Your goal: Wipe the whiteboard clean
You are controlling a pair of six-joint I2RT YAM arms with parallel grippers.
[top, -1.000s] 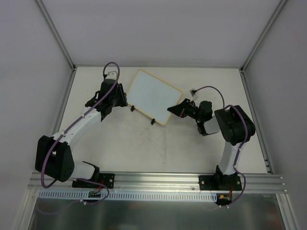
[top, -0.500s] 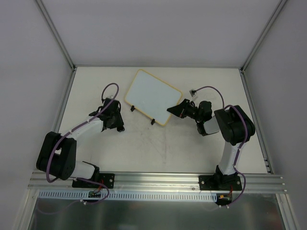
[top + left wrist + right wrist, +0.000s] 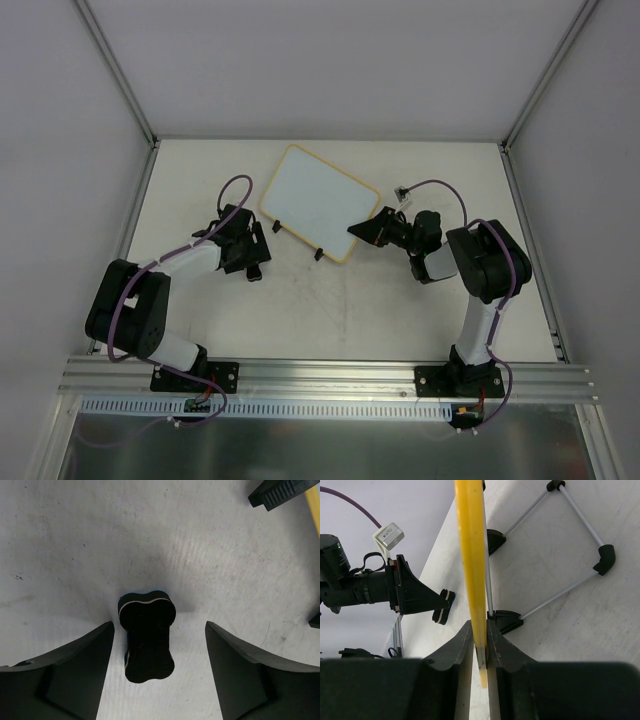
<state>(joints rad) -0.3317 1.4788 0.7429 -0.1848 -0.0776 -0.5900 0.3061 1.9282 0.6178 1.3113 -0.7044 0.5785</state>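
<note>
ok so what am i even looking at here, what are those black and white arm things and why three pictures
Those are two robot arms bolted at the near edge of a table, each ending in a two-finger gripper. One picture looks down from above; the other two come from small cameras on each wrist, so you see that arm's own fingers. On the table sits a whiteboard with a yellow rim, its face blank from above, and a small black eraser. The right gripper pinches the whiteboard's edge. The left gripper is open, with the eraser lying between its fingers, untouched.
</note>
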